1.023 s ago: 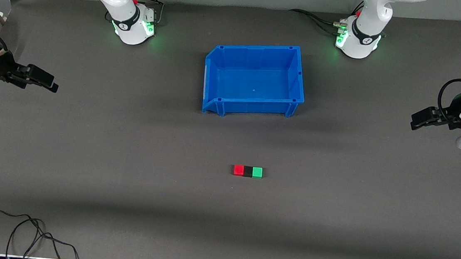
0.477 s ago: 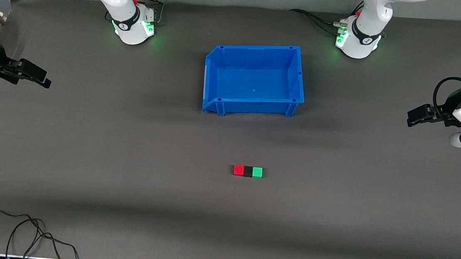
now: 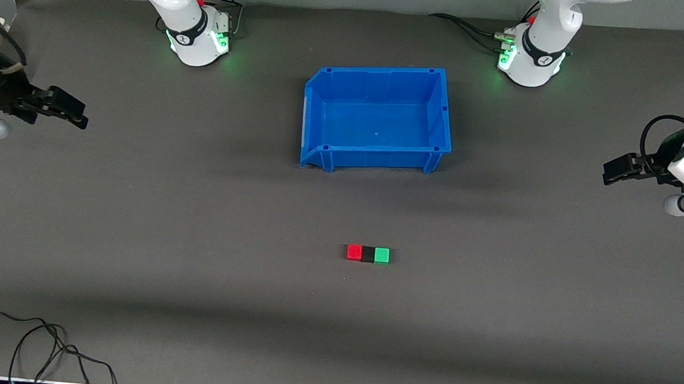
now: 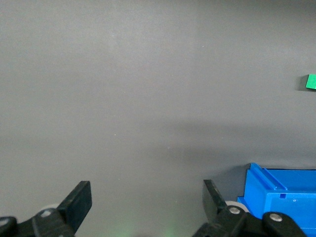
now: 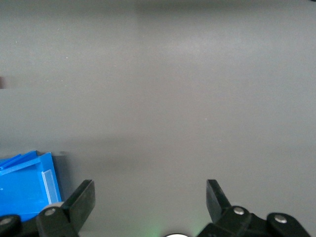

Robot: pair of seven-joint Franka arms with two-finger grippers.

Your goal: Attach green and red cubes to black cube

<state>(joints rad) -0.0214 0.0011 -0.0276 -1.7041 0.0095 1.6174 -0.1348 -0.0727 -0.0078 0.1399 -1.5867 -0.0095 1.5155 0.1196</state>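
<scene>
I'm seeing red cube (image 3: 354, 252), black cube (image 3: 367, 254), green cube (image 3: 381, 255) touching in a row, well apart from both pincers | left gripper (image 3: 617, 170), right gripper (image 3: 69, 112) hovering spread, empty, at table ends | cubes looking light, stiff; I'd pinch flat side faces.

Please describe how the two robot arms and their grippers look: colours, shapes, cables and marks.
Both arms are white and rounded, with black joint rings. Each base glows green and carries black cables. The left gripper and the right gripper are black with two flat, wedge-shaped fingers and silver screws. A black cable loops at the left wrist.
</scene>
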